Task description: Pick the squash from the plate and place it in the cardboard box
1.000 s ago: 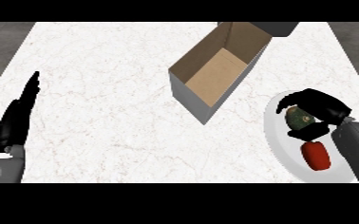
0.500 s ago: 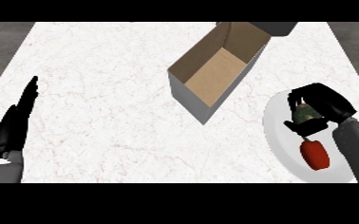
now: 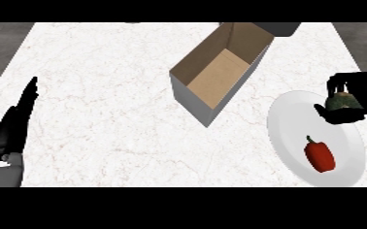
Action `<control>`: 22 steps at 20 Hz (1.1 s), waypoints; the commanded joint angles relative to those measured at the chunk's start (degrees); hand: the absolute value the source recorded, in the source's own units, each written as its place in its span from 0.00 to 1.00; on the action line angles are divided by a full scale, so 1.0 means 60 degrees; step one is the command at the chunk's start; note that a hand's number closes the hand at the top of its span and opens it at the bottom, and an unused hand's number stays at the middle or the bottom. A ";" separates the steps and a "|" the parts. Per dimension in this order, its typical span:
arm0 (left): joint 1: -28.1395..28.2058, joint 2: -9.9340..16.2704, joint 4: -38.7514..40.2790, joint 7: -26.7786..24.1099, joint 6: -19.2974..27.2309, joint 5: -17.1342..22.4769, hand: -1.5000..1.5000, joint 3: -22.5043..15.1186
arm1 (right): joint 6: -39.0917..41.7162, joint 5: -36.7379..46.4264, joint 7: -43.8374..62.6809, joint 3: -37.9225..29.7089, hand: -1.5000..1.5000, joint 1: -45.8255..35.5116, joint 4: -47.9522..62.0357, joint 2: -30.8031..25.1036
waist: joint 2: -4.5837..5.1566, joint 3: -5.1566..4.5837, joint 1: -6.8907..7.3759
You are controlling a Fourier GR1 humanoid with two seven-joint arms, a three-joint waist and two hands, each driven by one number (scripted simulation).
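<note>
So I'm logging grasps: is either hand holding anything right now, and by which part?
The right robot hand is curled round the squash at its sides, above the plate. The left robot hand holds nothing.

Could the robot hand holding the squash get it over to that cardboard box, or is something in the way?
Probably yes. The right robot hand is curled round the squash, and only bare counter lies between it and the open cardboard box.

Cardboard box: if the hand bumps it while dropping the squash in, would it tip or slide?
The box stands on its base, long and low, so it probably won't tip. It looks thin-walled and empty, so a nudge from the right hand would likely slide it.
</note>
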 commanded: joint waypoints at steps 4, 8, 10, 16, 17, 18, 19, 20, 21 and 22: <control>0.0054 0.0255 -0.0087 0.0173 -0.0228 0.0164 0.50 0.0306 | -0.0232 -0.1216 -0.0847 -0.1057 1.00 0.0490 -0.2571 -0.0548 | -0.0052 -0.0001 -0.0153; -0.0345 0.0154 0.0329 0.0028 -0.0203 0.0033 0.50 0.0286 | 0.0501 -0.1494 -0.0203 -0.0803 1.00 0.0170 -0.3771 -0.0015 | 0.0008 -0.0003 -0.0026; 0.0158 -0.0081 0.0346 -0.0537 -0.0169 0.0054 0.50 0.0227 | 0.1318 -0.1619 0.0668 -0.0558 1.00 -0.0158 -0.4716 0.0102 | 0.0000 -0.0007 0.0015; 0.0133 -0.0201 -0.0280 0.0071 -0.0130 -0.0189 0.50 -0.0029 | 0.2494 -0.2493 0.2453 -0.0185 1.00 -0.1398 -0.5056 0.1401 | 0.0004 0.0000 0.0145; -0.0449 -0.0336 0.0315 -0.0031 0.0042 -0.0261 0.50 -0.0026 | 0.2772 -0.2675 0.2841 -0.0190 1.00 -0.1554 -0.5452 0.1481 | 0.0014 -0.0004 0.0057; -0.0493 -0.0185 0.0077 0.0245 -0.0061 -0.0246 0.50 0.0018 | 0.2554 -0.2448 0.3186 0.0151 1.00 -0.1855 -0.4940 0.1984 | 0.0029 -0.0001 0.0142; -0.0673 -0.0111 0.0881 -0.0420 -0.0063 -0.0210 0.50 0.0194 | 0.2644 -0.2558 0.3415 -0.0108 1.00 -0.2873 -0.4248 0.1898 | 0.0063 -0.0007 0.0178; 0.0144 -0.0147 -0.0063 -0.0184 -0.0348 -0.0055 0.50 0.0101 | 0.2659 -0.2559 0.3435 -0.0165 1.00 -0.2915 -0.4006 0.1914 | 0.0038 0.0001 0.0235; -0.0394 -0.0290 0.0096 0.0183 -0.0049 -0.0341 0.50 -0.0044 | 0.2311 -0.2368 0.3730 0.0133 1.00 -0.2945 -0.4114 0.2447 | 0.0043 0.0001 0.0184; -0.0225 -0.0167 0.0378 -0.0286 -0.0081 -0.0251 0.50 0.0207 | 0.2070 -0.2244 0.3990 0.0294 1.00 -0.2322 -0.4756 0.2780 | 0.0032 0.0000 0.0123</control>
